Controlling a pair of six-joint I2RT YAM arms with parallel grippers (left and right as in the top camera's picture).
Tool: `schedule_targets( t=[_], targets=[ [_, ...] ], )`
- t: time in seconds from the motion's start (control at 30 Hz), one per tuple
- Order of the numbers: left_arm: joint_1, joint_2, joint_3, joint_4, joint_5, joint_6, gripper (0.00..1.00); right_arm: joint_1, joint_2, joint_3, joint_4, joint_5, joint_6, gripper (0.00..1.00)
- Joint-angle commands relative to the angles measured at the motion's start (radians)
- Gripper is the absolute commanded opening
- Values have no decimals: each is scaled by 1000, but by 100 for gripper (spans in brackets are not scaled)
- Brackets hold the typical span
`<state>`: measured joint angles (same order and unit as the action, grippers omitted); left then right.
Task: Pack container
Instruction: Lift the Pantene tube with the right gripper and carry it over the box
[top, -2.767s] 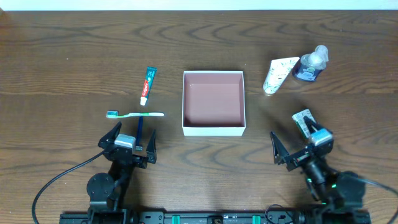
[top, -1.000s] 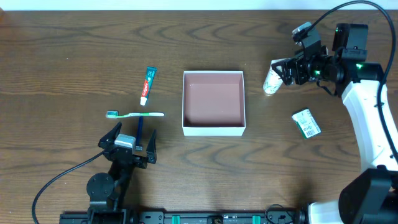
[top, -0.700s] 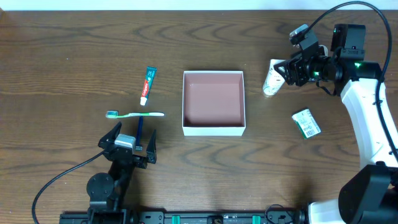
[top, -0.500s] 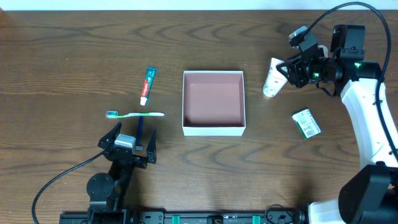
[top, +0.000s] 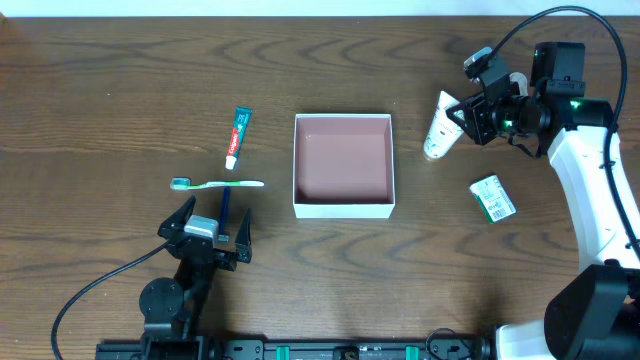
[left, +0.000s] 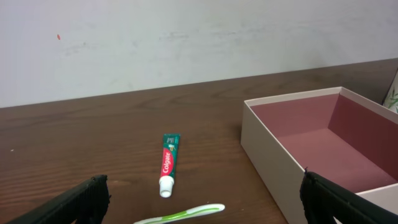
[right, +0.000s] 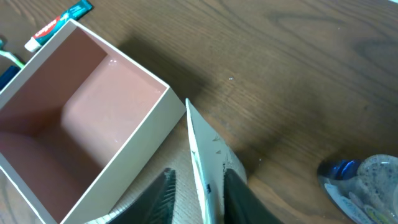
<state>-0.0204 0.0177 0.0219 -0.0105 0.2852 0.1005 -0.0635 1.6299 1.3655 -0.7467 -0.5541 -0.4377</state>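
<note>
White-walled square container (top: 343, 209), reddish-brown inside; right gripper (right: 200, 190) is closing on white tube (top: 436, 130).

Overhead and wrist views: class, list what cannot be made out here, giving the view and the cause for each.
The blue bottle: overhead, covered by the right arm; right wrist, cut off by the frame edge.
The white tube: print too small overhead; the right wrist sees it edge-on.
The dark blue item: overhead, its near end lies under the left gripper.
The green packet: label too small overhead.
</note>
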Motion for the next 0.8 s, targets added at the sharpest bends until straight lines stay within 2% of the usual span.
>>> schedule_targets(
  t=[0.0, 0.1, 0.13, 0.53, 0.77],
  targets=[
    [5, 0, -18, -34, 18, -13, 98, -7, 9, 13, 0, -23, -5, 18],
    [5, 0, -18, -34, 18, -13, 98, -7, 9, 13, 11, -23, 1, 3],
    [5, 0, -18, -34, 18, -13, 98, -7, 9, 13, 16, -23, 11, 1],
    [5, 0, -18, -34, 18, -13, 98, 1, -3, 55, 57, 34, 180, 1],
    [5, 0, -18, -34, 18, -13, 98, 69, -34, 227, -106, 257, 200, 1]
  ],
)
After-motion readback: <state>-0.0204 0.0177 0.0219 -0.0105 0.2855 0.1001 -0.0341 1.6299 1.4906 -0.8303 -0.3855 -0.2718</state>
